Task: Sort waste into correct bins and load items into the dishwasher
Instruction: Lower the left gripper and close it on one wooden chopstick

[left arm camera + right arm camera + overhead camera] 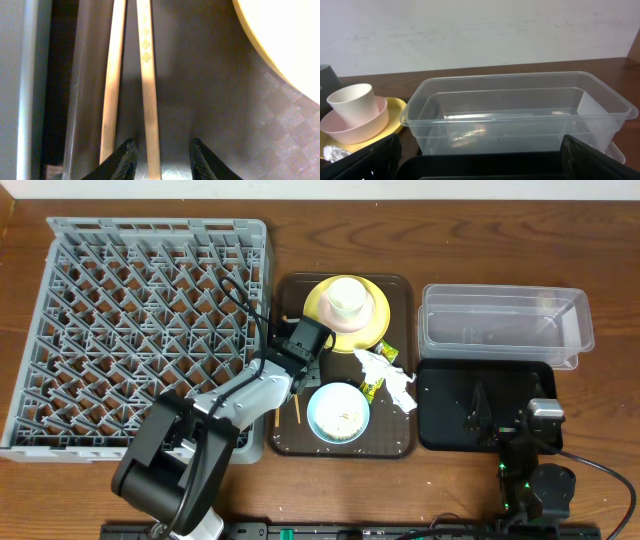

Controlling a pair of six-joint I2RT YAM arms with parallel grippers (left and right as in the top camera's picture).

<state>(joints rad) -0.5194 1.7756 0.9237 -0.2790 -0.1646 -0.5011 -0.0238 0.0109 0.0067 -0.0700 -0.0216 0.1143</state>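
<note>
1. Dish rack (100, 300): plain grey.
2. Serving tray (400, 448): dark brown, faint checker texture.
3. Plate (378, 310): yellow. Cup (345, 297): cream. Small bowl (367, 127): pale pink.
4. Rice bowl (314, 402): light blue.
5. Chopsticks (148, 85): pale wood, tiny gold diamond marks.
6. Tub (500, 330): clear. Bin tray (445, 405): black.
7. Napkin (397, 380): white. Wrapper (386, 352): yellow-green, printed.

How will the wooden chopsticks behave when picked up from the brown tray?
The chopsticks look thin and straight: probably stiff, light. Lying flat on the tray, they may slide. Only one lies inside the left end effector, so the pair may separate.
</note>
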